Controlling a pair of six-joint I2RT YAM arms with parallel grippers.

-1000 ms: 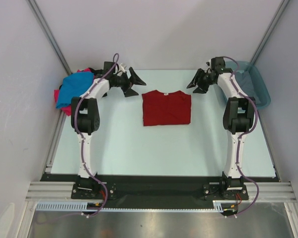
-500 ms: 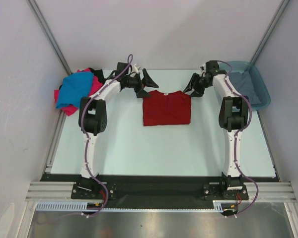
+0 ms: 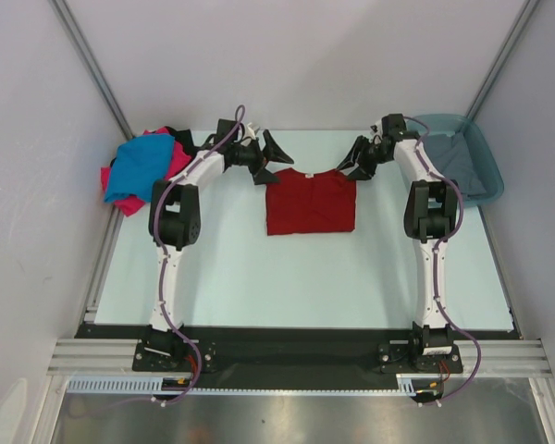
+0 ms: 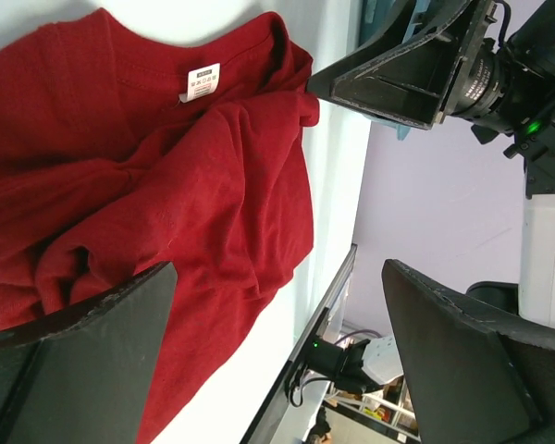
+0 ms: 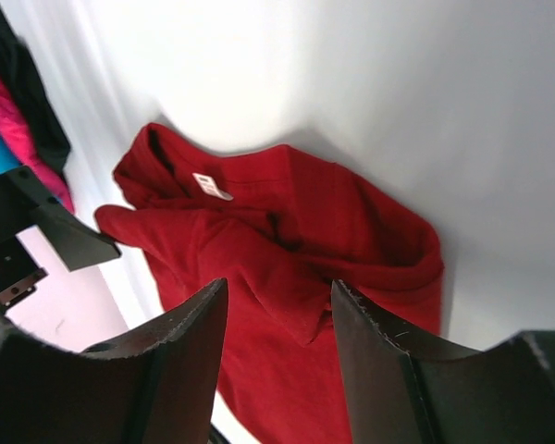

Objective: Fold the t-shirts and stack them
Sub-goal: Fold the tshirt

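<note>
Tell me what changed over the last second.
Both grippers moved a little inward at the far corners of the red shirt. Both are open, holding nothing. The red shirt, pile and tub have not moved.

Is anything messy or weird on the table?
Yes. The blue t-shirt, pink t-shirt and black t-shirt lie heaped, unfolded, at the far left corner. The dark red t-shirt is rumpled near its collar.
</note>
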